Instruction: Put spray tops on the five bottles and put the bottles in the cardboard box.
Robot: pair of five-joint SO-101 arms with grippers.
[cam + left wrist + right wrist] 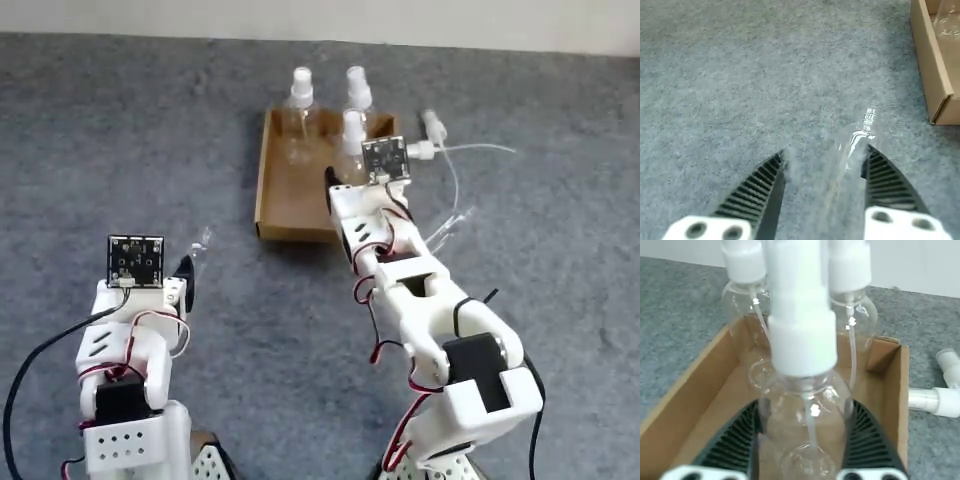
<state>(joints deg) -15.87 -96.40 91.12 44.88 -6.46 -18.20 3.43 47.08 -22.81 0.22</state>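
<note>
While upright, bottle [801,385] within end effector [806,410]

The grey carpeted table [120,120] carries the cardboard box [262,190], loose spray tops [432,135] and a clear bottle [852,145].

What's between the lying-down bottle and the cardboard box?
Nothing but bare grey carpet between the capless bottle and the cardboard box, in the left wrist view.

Bright, even, diffuse light, faint soft shadows on grey carpet [120,130], small white glints on clear bottle [805,405]
</note>
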